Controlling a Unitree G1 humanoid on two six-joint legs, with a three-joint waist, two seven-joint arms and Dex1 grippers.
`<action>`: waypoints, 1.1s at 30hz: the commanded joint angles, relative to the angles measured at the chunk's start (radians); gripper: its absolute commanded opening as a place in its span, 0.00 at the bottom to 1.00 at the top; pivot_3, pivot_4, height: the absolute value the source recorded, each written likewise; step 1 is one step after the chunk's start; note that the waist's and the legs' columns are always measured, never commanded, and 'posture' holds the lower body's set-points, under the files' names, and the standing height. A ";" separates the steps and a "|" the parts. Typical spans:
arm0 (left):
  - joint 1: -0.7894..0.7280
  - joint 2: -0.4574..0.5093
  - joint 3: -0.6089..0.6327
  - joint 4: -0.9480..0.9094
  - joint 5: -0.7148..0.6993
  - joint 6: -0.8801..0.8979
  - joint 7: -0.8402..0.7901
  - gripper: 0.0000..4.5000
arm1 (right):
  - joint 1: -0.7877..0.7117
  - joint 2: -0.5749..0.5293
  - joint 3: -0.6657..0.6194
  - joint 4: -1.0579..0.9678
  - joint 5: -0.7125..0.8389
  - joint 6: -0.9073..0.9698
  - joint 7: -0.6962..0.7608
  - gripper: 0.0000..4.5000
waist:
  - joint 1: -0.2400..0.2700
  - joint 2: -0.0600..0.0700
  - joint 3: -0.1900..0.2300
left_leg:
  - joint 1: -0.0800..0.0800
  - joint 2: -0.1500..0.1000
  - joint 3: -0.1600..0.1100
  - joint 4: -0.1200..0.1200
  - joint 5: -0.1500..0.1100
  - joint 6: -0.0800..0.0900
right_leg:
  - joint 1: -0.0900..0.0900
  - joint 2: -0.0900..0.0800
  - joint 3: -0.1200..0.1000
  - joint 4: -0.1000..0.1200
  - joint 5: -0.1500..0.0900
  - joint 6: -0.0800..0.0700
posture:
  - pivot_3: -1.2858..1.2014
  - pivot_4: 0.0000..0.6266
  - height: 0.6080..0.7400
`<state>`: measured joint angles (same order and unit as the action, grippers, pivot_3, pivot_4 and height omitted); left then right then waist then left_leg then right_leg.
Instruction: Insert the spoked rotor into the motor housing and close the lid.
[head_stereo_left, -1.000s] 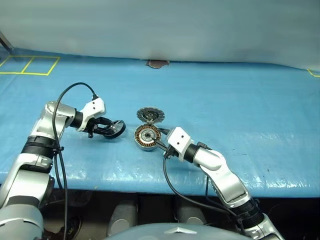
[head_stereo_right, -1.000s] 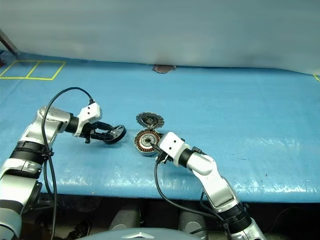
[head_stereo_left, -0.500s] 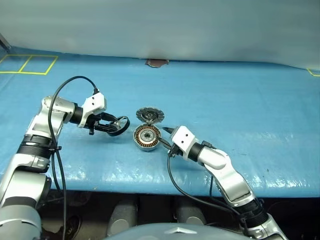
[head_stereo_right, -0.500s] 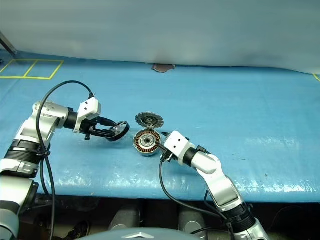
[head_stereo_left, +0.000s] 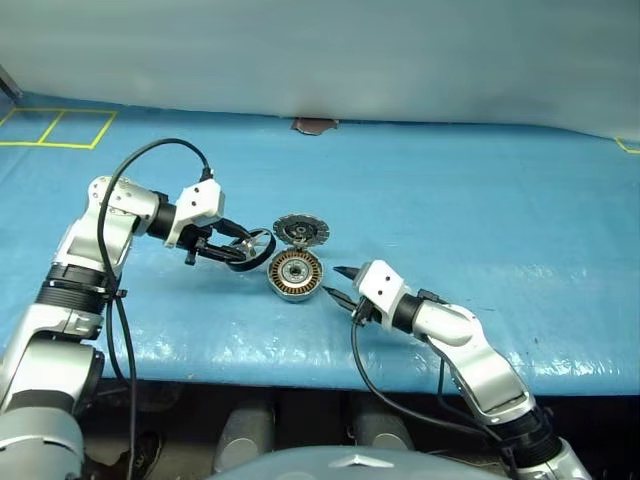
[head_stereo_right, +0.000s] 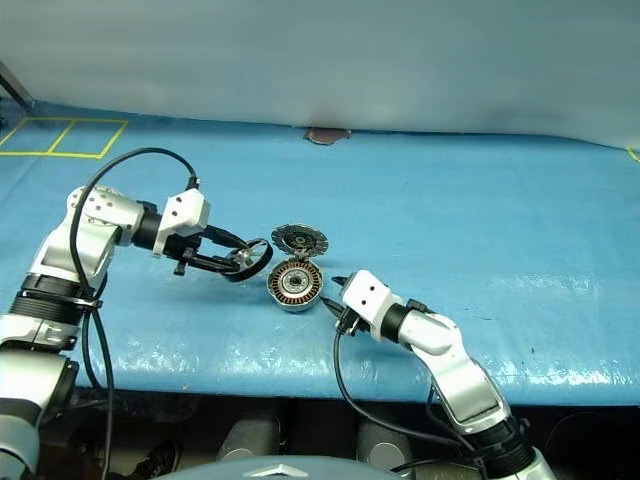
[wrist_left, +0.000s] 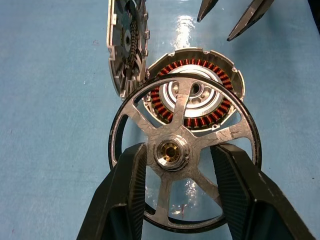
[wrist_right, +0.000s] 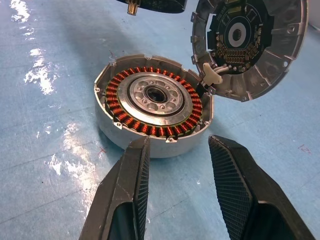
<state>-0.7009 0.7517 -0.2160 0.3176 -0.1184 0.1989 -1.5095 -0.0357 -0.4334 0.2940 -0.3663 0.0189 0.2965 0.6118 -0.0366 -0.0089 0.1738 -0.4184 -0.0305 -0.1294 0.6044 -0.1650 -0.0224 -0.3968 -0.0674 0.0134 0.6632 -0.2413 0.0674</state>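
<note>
Left gripper (wrist_left: 172, 165) clamps the spoked rotor (wrist_left: 184, 150) by its hub, lifted just beside the motor housing (head_stereo_left: 295, 274).
Right gripper (wrist_right: 175, 150) parted, holding nothing, near the housing on the blue counter (head_stereo_left: 480, 210). Lid (head_stereo_left: 300, 231) stands open at the housing's far edge.

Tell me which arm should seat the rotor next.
Left. Its gripper already holds the spoked rotor beside the open motor housing; the right gripper is empty.
</note>
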 joint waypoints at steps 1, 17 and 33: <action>-0.035 -0.011 -0.013 -0.008 0.009 -0.042 -0.004 0.45 | 0.001 -0.006 -0.027 -0.046 0.016 0.006 0.000 0.44 | 0.000 0.000 0.000 | 0.000 0.000 0.000 0.000 0.000 0.000 | 0.000 0.000 0.000 0.000 0.000 0.000 | 0.52 0.24 1.00; -0.100 -0.127 -0.060 0.164 0.054 -0.160 0.037 0.45 | 0.052 -0.042 -0.043 -0.108 0.062 0.041 0.025 0.44 | 0.001 -0.002 0.001 | -0.001 0.000 0.000 0.001 0.000 0.000 | 0.000 0.000 0.000 0.000 0.002 0.003 | 0.52 0.24 1.00; -0.108 -0.084 -0.009 0.118 -0.020 -0.049 -0.021 0.45 | 0.054 -0.043 -0.040 -0.096 0.057 0.037 0.022 0.44 | 0.000 -0.002 0.001 | -0.001 0.000 0.000 0.002 0.000 0.000 | 0.000 0.000 0.000 0.000 0.002 0.003 | 0.52 0.24 1.00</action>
<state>-0.7776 0.6525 -0.2637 0.4821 -0.1043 0.1339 -1.5206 0.0219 -0.4758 0.2664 -0.4392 0.0646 0.3397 0.6336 -0.0361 -0.0110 0.1750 -0.4191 -0.0307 -0.1292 0.6062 -0.1650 -0.0223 -0.3965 -0.0674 0.0134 0.6632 -0.2395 0.0705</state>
